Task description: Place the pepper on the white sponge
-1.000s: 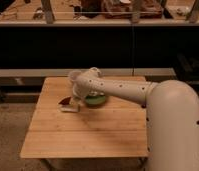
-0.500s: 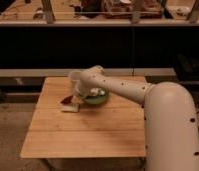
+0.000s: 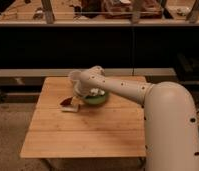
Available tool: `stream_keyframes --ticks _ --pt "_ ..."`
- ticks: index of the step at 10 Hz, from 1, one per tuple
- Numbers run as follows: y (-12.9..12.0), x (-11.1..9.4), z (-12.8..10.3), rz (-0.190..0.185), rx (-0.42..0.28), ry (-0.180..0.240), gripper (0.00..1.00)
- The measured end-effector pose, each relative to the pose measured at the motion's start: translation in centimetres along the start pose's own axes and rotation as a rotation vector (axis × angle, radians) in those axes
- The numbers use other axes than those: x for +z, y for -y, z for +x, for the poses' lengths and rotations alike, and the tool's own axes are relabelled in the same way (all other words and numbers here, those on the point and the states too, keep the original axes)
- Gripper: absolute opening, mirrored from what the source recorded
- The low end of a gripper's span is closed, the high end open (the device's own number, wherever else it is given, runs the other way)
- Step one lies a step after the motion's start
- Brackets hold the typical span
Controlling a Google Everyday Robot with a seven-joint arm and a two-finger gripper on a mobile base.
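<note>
The dark red pepper lies on top of the small off-white sponge at the left middle of the wooden table. It rests on the sponge's left part. My gripper hangs at the end of the white arm, just right of and slightly above the pepper and close to the sponge. The arm's wrist hides part of the gripper.
A green bowl with something pale inside stands right behind the sponge, under the arm. A white cup stands at the back beside the wrist. The table's left edge is near the sponge. A dark shelf runs behind the table.
The wrist has shifted slightly over the last second. The pepper and the sponge have stayed where they were.
</note>
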Motion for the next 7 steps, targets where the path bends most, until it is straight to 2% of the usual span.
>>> stream_keyframes --ticks 1,2,7 --pt "0.0 0.01 0.0 0.0 -0.007 0.002 0.51" --pt "0.1 -0.07 0.45 -0.008 -0.005 0.002 0.57" --pt "-0.1 -0.2 0.44 -0.005 -0.003 0.001 0.57"
